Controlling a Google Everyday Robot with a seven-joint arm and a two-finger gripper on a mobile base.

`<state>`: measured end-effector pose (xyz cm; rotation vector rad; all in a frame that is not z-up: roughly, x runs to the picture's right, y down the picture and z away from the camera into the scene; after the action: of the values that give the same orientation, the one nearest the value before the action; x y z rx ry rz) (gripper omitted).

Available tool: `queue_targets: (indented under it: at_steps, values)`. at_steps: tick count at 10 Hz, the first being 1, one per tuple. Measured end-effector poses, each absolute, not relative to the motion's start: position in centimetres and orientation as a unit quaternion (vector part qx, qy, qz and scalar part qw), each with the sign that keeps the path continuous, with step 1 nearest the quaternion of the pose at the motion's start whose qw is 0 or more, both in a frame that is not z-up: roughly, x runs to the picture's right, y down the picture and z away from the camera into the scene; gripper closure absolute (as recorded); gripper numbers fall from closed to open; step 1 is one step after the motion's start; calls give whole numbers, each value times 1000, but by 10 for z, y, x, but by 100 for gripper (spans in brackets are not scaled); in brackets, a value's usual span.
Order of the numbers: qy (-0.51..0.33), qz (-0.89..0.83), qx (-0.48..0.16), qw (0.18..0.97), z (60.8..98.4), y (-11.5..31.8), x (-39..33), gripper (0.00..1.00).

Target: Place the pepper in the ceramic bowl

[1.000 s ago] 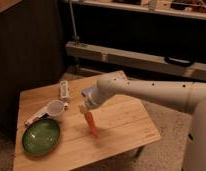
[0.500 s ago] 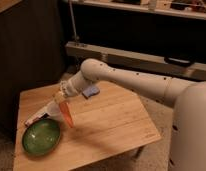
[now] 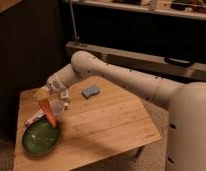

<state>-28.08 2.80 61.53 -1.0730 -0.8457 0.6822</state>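
Observation:
The orange-red pepper hangs point down from my gripper, which is opening at its top end. It is just above the far right rim of the green ceramic bowl, which sits at the table's front left corner. The bowl looks empty. My white arm reaches in from the right across the table.
A small clear plastic cup stands just behind the pepper. A white and red packet lies left of it by the bowl. A blue sponge lies at the table's back middle. The wooden table ends close left of the bowl.
My gripper has carried the pepper left from mid table to over the bowl's rim, and it now hangs higher and nearer the bowl.

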Motion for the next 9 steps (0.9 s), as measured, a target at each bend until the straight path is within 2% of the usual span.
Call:
queue_targets:
  at_steps: [4, 6, 9]
  values:
    - [-402, 249, -450, 757, 609, 75, -332, 25]
    - [-367, 223, -399, 810, 616, 98, -346, 20]
    - [-324, 227, -389, 832, 624, 107, -349, 20]
